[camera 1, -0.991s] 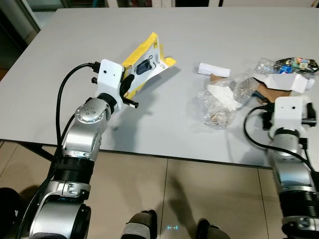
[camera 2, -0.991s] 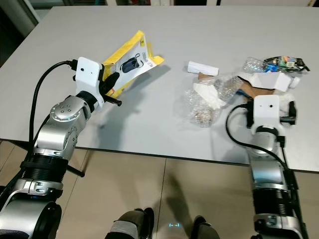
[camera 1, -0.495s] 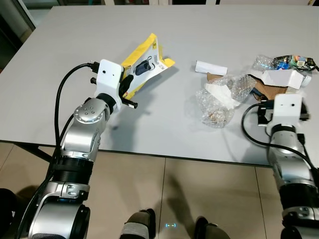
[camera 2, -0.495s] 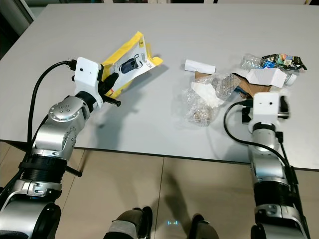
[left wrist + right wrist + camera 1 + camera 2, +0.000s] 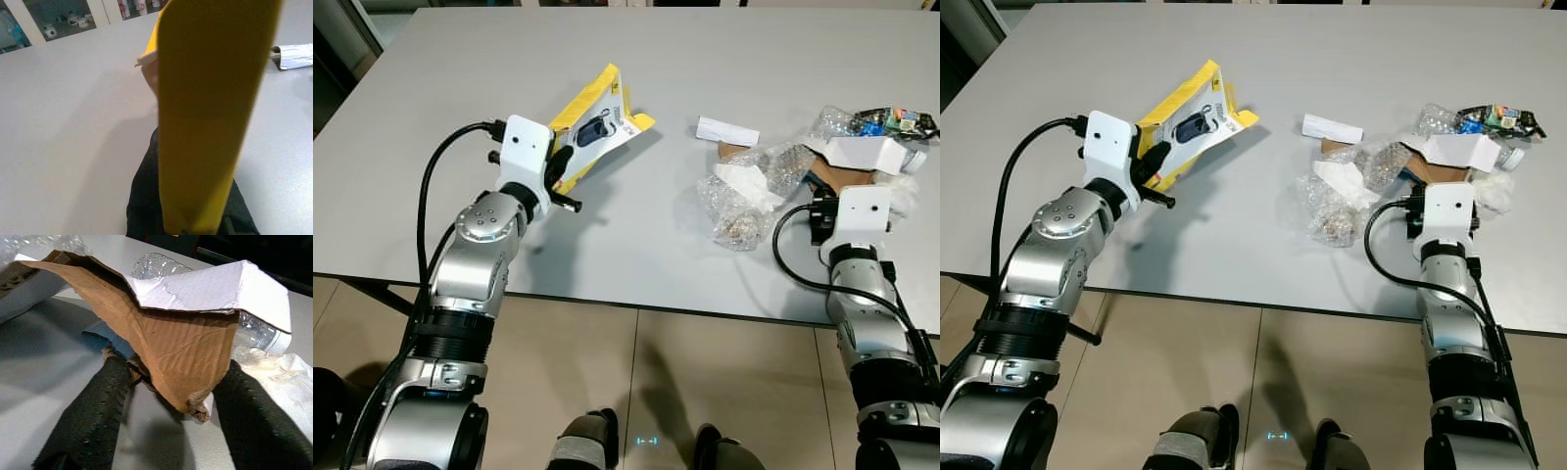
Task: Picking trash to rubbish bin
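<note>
My left gripper (image 5: 564, 168) is shut on a yellow retail package (image 5: 597, 122) and holds it tilted above the grey table (image 5: 431, 108). In the left wrist view the package's yellow edge (image 5: 205, 112) stands between the black fingers. At the right lies a trash pile. My right gripper (image 5: 171, 411) is open, low over the table, with one black finger (image 5: 93, 416) on each side of the hanging tip of a torn brown cardboard piece (image 5: 181, 347) with a white face. In the eye views, its white wrist block (image 5: 862, 208) sits right before that cardboard (image 5: 842, 178).
The pile holds crumpled bubble wrap (image 5: 734, 211), white tissue (image 5: 746, 182), a small white box (image 5: 726, 131), a clear plastic bottle (image 5: 161, 267) and a colourful wrapper (image 5: 891, 119). The table's front edge runs beneath both arms, with tiled floor (image 5: 705, 382) below.
My right arm has moved forward and inward, bringing its open gripper up to the cardboard. The left gripper still holds the yellow package in the same place.
</note>
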`<state>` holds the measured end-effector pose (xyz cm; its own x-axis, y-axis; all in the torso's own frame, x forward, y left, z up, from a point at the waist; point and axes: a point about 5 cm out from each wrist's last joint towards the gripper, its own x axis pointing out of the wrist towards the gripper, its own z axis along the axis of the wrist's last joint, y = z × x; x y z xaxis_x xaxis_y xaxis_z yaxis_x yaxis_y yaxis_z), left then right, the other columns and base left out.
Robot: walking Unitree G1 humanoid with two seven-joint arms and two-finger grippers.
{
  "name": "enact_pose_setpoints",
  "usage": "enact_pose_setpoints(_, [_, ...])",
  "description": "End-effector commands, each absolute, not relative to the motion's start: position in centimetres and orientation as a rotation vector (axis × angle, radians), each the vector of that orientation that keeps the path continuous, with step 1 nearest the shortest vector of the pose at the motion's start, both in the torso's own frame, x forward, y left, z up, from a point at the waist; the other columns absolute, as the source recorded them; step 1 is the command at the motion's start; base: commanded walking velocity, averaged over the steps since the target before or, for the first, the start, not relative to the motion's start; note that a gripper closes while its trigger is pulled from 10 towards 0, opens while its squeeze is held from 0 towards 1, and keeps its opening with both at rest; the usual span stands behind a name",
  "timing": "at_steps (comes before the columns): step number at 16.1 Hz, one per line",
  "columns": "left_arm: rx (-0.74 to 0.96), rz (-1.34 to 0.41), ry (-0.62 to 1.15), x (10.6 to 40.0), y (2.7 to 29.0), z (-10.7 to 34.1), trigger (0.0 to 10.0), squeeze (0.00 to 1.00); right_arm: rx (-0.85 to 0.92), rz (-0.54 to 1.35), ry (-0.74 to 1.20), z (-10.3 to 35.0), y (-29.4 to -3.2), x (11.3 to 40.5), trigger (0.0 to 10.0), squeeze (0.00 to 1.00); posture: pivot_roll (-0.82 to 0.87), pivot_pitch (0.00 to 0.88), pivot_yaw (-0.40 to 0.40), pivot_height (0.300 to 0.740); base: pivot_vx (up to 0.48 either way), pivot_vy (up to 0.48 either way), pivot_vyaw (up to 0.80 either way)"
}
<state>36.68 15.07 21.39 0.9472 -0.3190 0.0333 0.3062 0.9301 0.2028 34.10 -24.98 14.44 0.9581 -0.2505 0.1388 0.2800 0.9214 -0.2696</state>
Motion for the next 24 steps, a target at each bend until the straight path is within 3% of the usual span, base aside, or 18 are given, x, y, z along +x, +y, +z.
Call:
enact_pose_setpoints(1, [0.208, -0.314, -0.064, 36.5, 15.3, 21.4, 10.0, 0.0, -0.271, -0.248, -0.044, 12.7, -24.5, 33.8, 0.0, 0.0, 0.45, 0.245, 0.095, 0.74, 0.0, 0.0, 0.0])
enact_pose_setpoints(18, [0.213, -0.314, -0.075, 36.7, 15.2, 21.7, 10.0, 0.0, -0.257, -0.26, -0.056, 12.2, -24.3, 34.0, 0.0, 0.0, 0.46, 0.235, 0.1, 0.74, 0.0, 0.0, 0.0])
enact_pose_setpoints(24, [0.199, -0.331, -0.077, 37.0, 14.3, 21.5, 10.0, 0.0, -0.237, -0.357, -0.211, 13.8, -24.3, 32.1, 0.0, 0.0, 0.41, 0.219, 0.102, 0.74, 0.0, 0.0, 0.0])
